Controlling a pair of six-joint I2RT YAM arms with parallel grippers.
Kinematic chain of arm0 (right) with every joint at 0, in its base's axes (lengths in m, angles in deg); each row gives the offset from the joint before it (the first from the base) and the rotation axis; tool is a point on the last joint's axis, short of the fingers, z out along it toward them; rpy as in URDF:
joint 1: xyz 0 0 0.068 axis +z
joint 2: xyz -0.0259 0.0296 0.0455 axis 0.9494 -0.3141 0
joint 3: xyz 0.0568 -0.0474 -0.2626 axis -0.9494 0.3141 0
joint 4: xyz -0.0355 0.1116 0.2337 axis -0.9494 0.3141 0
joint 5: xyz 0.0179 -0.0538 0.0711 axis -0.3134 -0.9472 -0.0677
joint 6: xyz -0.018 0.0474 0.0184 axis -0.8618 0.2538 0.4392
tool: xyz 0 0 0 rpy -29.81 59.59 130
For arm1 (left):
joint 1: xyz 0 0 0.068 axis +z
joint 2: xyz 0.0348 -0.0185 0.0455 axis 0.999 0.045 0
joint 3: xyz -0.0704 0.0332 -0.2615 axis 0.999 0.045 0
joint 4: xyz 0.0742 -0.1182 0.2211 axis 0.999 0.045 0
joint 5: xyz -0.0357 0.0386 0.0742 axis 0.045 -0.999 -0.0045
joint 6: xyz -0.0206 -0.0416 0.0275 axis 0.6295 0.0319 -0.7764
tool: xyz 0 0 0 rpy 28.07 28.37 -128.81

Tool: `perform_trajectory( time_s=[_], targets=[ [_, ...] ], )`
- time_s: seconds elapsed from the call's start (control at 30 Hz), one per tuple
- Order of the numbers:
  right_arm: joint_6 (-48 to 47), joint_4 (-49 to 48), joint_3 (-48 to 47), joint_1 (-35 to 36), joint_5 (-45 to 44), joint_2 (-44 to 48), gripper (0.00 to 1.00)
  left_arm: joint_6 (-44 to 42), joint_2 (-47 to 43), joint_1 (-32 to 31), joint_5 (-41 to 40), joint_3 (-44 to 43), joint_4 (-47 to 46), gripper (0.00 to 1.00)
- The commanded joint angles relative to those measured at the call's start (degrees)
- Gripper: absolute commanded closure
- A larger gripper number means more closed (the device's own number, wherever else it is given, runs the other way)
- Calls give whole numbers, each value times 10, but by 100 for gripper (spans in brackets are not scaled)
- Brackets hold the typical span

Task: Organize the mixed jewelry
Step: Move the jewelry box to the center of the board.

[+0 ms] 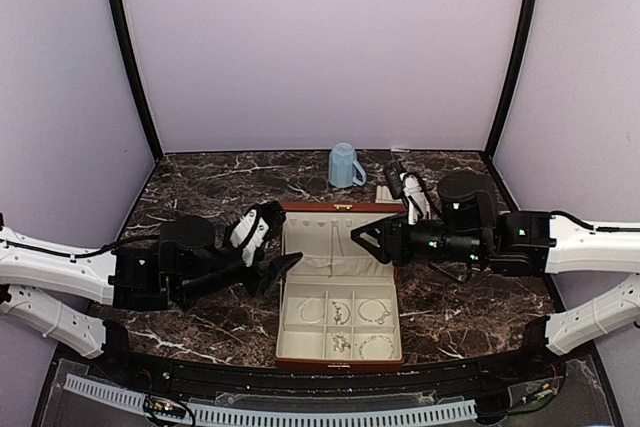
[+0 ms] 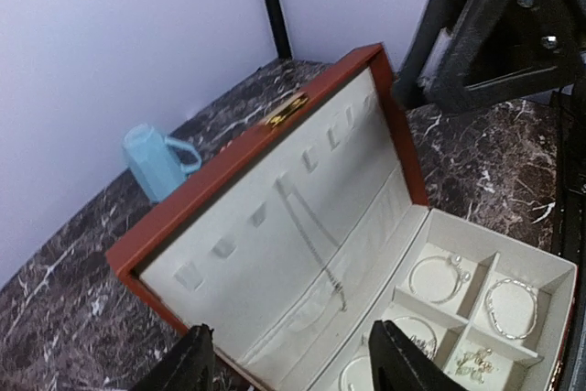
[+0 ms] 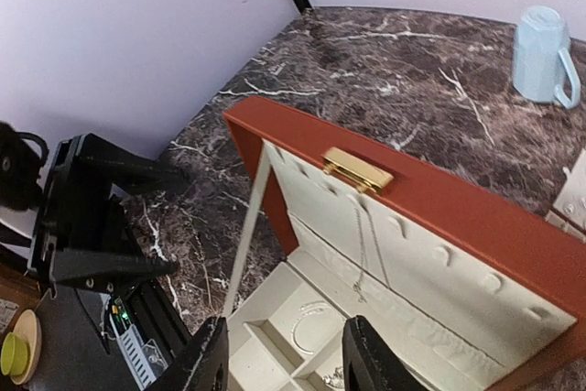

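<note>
The reddish-brown cream-lined box (image 1: 338,209) stands open mid-table, lid upright. The jewelry lies in its compartments: silvery bracelets (image 1: 375,312) and small pieces (image 1: 341,344), also in the left wrist view (image 2: 438,276). One bracelet shows in the right wrist view (image 3: 307,322). A thin chain (image 2: 316,244) hangs on the lid lining. My left gripper (image 1: 280,272) is open and empty at the box's left edge, its jaws (image 2: 293,368) wide apart. My right gripper (image 1: 362,244) is open and empty at the box's right edge, jaws (image 3: 286,363) apart over the compartments.
A blue mug (image 1: 345,165) stands upside down behind the box. A flat cream slotted tray (image 3: 572,199) lies to the right behind the lid. Dark marble table, purple walls on three sides. A cable strip runs along the near edge (image 1: 250,415).
</note>
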Motion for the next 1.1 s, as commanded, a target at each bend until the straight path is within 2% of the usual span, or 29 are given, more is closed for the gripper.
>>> perform_trajectory(
  time_s=[0.0,0.17,0.27,0.33,0.47,0.6,1.07],
  targets=[
    [71,87,18,13,-81,16,57,193,-37,50,27,-17,175,40],
    [212,167,77,12,-150,62,59,307,-104,115,50,11,255,37],
    [275,186,110,12,-163,72,58,363,-121,160,109,29,289,28],
    [302,199,117,12,-163,61,58,389,-115,200,152,41,315,27],
    [298,182,114,12,-139,30,58,407,-97,247,199,54,334,28],
    [295,171,106,14,-125,-10,59,419,-83,270,214,48,342,27],
    [334,200,47,24,-130,-141,77,462,-106,298,215,46,414,25]
  ],
)
